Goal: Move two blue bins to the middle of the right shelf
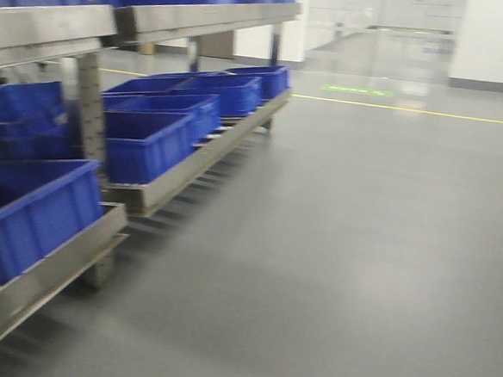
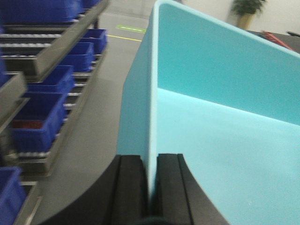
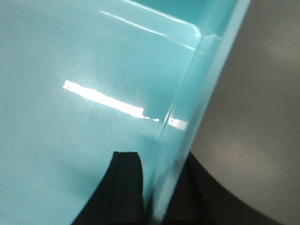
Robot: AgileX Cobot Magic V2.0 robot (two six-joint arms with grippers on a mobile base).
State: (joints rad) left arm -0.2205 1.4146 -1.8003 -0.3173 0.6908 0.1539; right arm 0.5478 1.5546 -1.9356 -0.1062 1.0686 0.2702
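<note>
Grey warehouse floor (image 1: 359, 248) out front, with a yellow line (image 1: 412, 109) across it far off. A metal rack (image 1: 193, 163) ran down the left side, and dark blue bins (image 1: 147, 142) sat in a row on its low shelf, with more on the shelf above. Everything was a bit motion-blurred.

On the left wrist cam, the left gripper (image 2: 151, 161) was clamped tight on the thin side wall of a teal bin (image 2: 225, 140), one pad inside and one outside. The right gripper (image 3: 157, 161) pinched a wall of it too, just by a rounded corner. The bin's inside looked bare and glossy. The rack stood off to its left across a strip of floor.
</note>
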